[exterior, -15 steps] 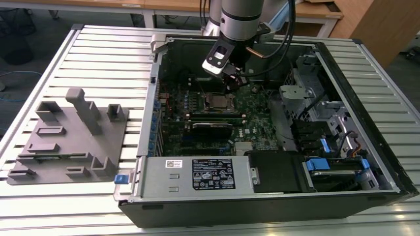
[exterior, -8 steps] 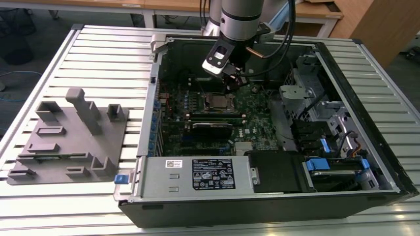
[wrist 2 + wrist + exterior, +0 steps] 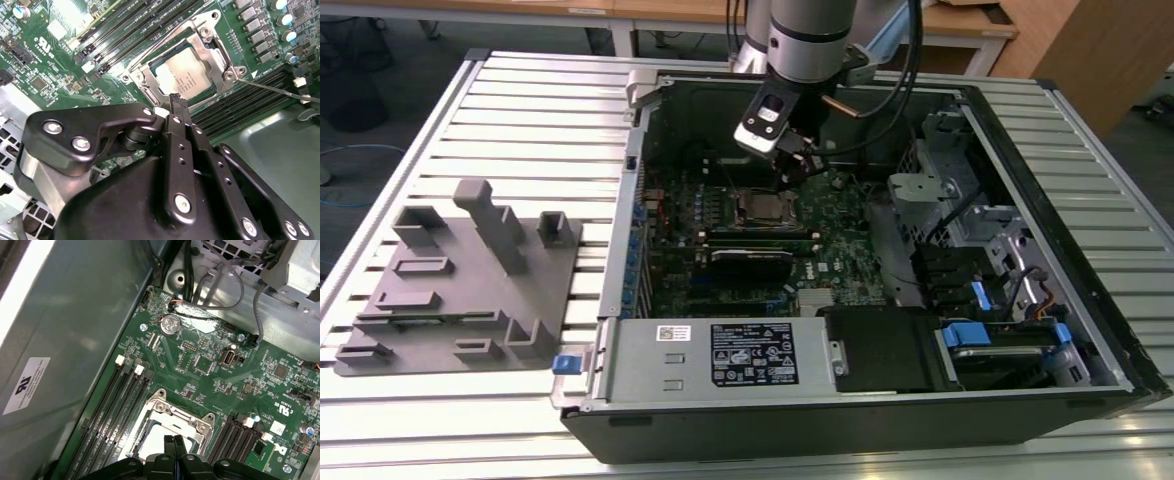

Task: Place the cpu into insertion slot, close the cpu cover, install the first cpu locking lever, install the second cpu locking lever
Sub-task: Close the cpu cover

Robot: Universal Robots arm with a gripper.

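The cpu (image 3: 187, 75) lies flat in the insertion slot (image 3: 758, 207) on the green motherboard, its silvery top facing up. The cpu cover (image 3: 216, 37) is a metal frame lying down around the chip's top; it also shows in the first wrist view as the cpu cover (image 3: 186, 416) around the cpu (image 3: 152, 440). A thin locking lever (image 3: 280, 90) sticks out from the socket's corner over the memory slots. My gripper (image 3: 178, 104) hovers just beside the socket's edge, fingers pressed together and holding nothing. In the exterior view the gripper (image 3: 790, 168) hangs above the socket, slightly toward that view's right.
The open computer case (image 3: 627, 300) walls in the board on all sides. Long black memory slots (image 3: 115, 405) run beside the socket. Drive cages and cables (image 3: 961, 230) fill the exterior view's right. A grey fixture block (image 3: 467, 280) sits on the slatted table at the left.
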